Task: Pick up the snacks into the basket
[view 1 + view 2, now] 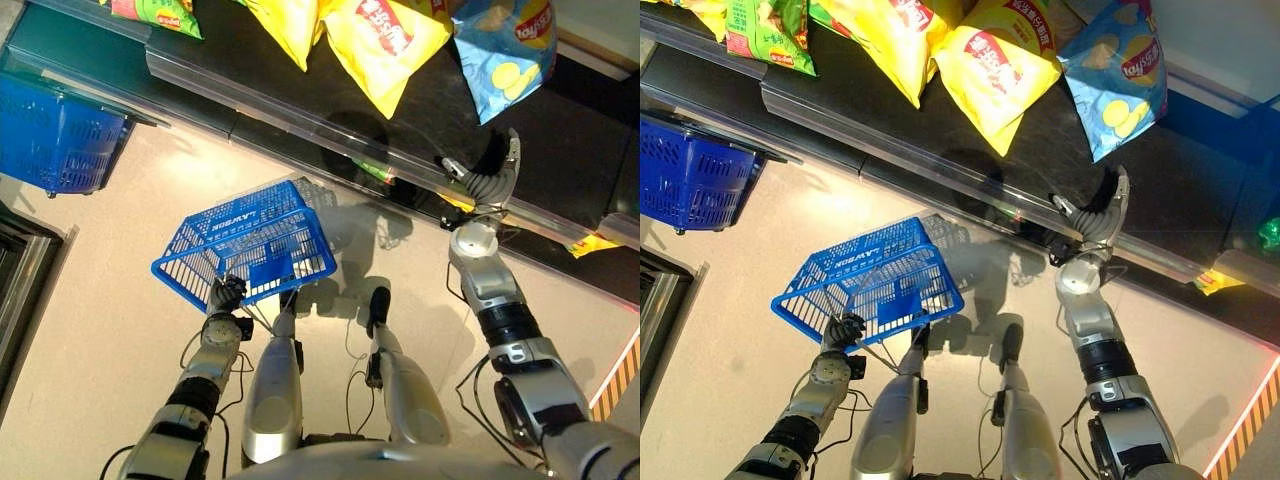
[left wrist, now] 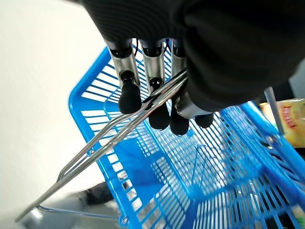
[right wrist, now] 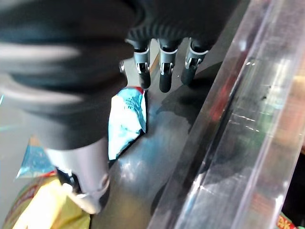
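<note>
Curled round two thin, shiny wire handles, the fingers [image 2: 130,95] of my left hand [image 1: 226,296] carry the blue basket [image 1: 250,245], which hangs past my fingertips tilted, its open mouth turned toward me. It is plastic lattice, rectangular, with slatted walls and a solid patch in one of them; its long axis runs slantwise away from my left fingers toward the shelf. White lettering marks the upper rim, and I leave it unread.

My right hand [image 1: 493,180] is stretched over the clear plastic rail [image 3: 238,124] at the front edge of the dark shelf [image 1: 420,110], fingers [image 3: 164,71] straight and spread, holding nothing. Just beyond those fingertips lies a light blue snack bag [image 1: 505,50], glossy and crinkled, long axis pointing from my fingers toward the back of the shelf. Farther to the left of my right hand sit a yellow snack bag [image 1: 385,45] with a red label, another yellow bag [image 1: 290,25], and a green bag [image 1: 160,12], all shiny foil pillows lying flat.

Well off beyond my left hand stands a second blue basket [image 1: 60,135] on the pale floor [image 1: 100,330].
</note>
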You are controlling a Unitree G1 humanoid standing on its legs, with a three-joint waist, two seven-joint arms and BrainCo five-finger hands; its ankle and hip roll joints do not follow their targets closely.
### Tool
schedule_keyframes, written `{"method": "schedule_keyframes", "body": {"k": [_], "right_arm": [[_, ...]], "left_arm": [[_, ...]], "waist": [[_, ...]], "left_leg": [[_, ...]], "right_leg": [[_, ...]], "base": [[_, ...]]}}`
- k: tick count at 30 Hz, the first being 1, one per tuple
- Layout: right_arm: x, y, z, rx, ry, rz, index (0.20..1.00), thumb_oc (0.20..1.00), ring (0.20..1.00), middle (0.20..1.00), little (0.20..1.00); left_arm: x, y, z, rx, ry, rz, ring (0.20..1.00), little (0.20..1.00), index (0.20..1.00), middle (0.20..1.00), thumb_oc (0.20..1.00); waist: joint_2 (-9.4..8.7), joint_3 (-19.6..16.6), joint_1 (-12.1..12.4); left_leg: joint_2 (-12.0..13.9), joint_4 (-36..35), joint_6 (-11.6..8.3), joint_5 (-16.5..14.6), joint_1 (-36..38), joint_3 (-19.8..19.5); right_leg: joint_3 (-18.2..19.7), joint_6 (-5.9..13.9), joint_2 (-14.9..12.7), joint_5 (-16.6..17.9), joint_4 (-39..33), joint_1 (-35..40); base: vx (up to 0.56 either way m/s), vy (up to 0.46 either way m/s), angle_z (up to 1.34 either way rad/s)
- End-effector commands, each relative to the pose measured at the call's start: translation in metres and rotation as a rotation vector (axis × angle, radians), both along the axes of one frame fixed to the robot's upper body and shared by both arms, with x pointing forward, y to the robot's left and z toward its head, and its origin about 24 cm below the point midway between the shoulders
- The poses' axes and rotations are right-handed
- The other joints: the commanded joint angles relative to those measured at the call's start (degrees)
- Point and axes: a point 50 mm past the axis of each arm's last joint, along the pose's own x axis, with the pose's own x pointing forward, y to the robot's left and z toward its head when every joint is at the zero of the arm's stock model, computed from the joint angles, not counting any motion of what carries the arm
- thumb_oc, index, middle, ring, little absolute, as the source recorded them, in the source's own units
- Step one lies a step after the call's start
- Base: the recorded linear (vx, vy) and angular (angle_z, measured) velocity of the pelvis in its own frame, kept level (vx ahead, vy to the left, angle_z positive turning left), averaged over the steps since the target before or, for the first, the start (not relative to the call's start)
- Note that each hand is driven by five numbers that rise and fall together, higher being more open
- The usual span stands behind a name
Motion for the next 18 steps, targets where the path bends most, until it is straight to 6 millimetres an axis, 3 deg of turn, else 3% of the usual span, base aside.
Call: {"method": "schedule_keyframes", "body": {"k": [1, 5, 11, 18], "right_arm": [[-0.001, 0.003, -0.007, 0.046, 0.023, -0.014, 1.0, 1.0, 1.0, 1.0, 1.0], [0.005, 0.007, 0.006, -0.002, -0.008, 0.01, 1.0, 1.0, 1.0, 1.0, 1.0], [0.016, -0.001, 0.041, -0.021, -0.103, -0.067, 1.0, 1.0, 1.0, 1.0, 1.0], [0.027, 0.009, 0.078, -0.102, -0.175, -0.044, 1.0, 1.0, 1.0, 1.0, 1.0]], "left_arm": [[-0.048, 0.027, -0.026, 0.159, 0.165, 0.021, 0.2, 0.2, 0.2, 0.2, 0.2], [-0.044, 0.023, -0.025, 0.164, 0.154, -0.002, 0.2, 0.2, 0.2, 0.2, 0.2], [-0.044, 0.022, -0.025, 0.172, 0.152, -0.017, 0.2, 0.2, 0.2, 0.2, 0.2], [-0.039, 0.017, -0.025, 0.175, 0.145, -0.029, 0.2, 0.2, 0.2, 0.2, 0.2]], "waist": [[2.44, -0.54, -0.07], [2.43, -0.61, -0.05], [2.19, -0.45, 0.45], [1.66, -0.24, 1.06]], "left_leg": [[-3.92, -0.1, 1.93, -0.61, -2.77, 0.92], [-4.16, -0.1, 1.99, -0.58, -3.1, 1.12], [-4.45, -0.1, 2.05, -0.7, -3.43, 1.13], [-4.67, -0.1, 2.18, -0.67, -3.92, 1.34]], "right_leg": [[1.48, 5.95, -3.39, 3.21, 0.24, -2.97], [1.56, 6.13, -3.6, 3.66, 0.24, -3.45], [1.62, 6.38, -3.85, 3.99, 0.24, -3.84], [1.8, 6.77, -3.99, 4.59, 0.24, -4.45]], "base": [[0.0, 0.0, 0.0], [0.0, 0.003, -0.01], [0.0, 0.004, -0.05], [0.0, 0.002, 0.02]]}}
